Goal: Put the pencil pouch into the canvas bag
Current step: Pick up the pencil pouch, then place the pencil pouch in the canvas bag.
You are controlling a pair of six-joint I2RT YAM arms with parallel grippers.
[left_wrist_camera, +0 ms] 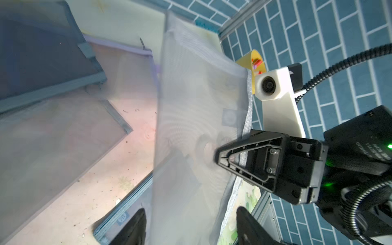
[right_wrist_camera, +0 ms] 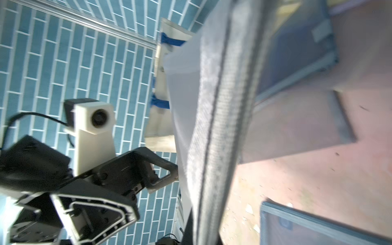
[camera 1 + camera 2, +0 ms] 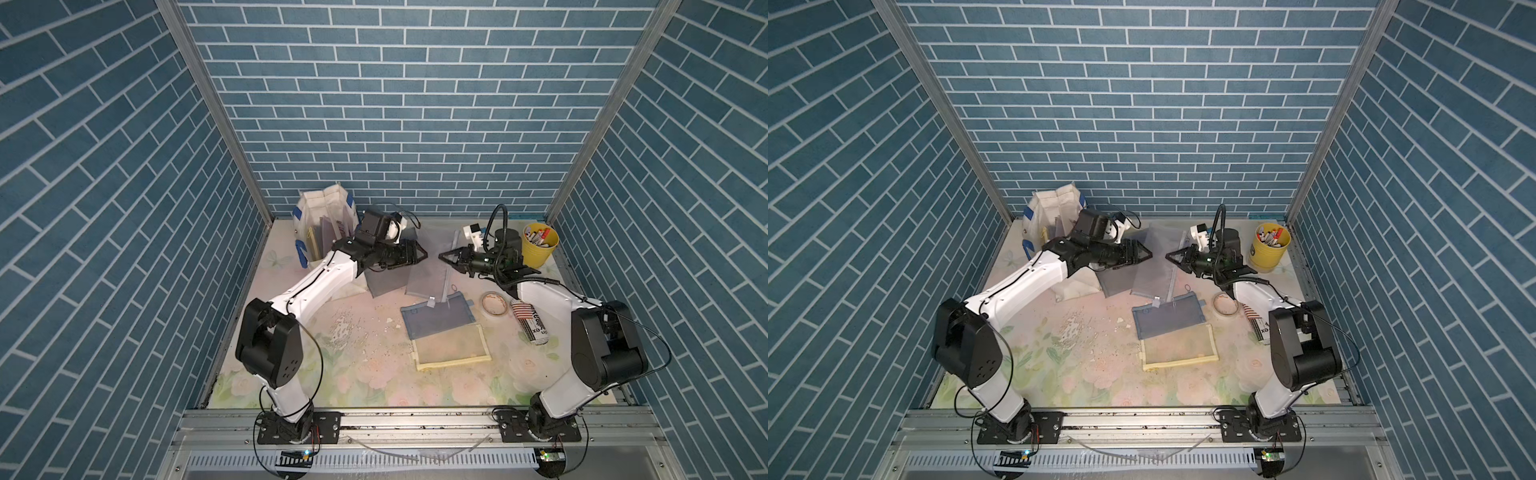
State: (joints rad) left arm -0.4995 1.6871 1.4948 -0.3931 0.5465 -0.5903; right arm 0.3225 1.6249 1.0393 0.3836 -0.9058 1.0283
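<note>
The pencil pouch [image 1: 197,127], pale grey mesh with a grey zipper edge, hangs above the table's middle; in both top views it is a faint sheet [image 3: 428,280] [image 3: 1152,276]. My right gripper [image 2: 203,233] [image 3: 441,257] [image 3: 1168,256] is shut on its zipper edge [image 2: 214,127], seen from the left wrist too [image 1: 220,158]. My left gripper [image 1: 191,212] [image 3: 424,253] [image 3: 1150,251] faces it, open, its fingers [image 1: 133,229] wide apart with the pouch's lower part between them. The off-white canvas bag [image 3: 320,208] [image 3: 1054,203] [image 2: 163,127] with blue straps stands at the back left, behind the left arm.
The bag has several pouches upright inside [image 3: 324,237]. A dark grey pouch [image 3: 384,284], a blue-grey pouch [image 3: 436,316] and a yellow-edged one [image 3: 451,347] lie on the table. A yellow pen bucket [image 3: 538,249], a tape roll [image 3: 494,303] and a printed can [image 3: 530,322] sit at the right.
</note>
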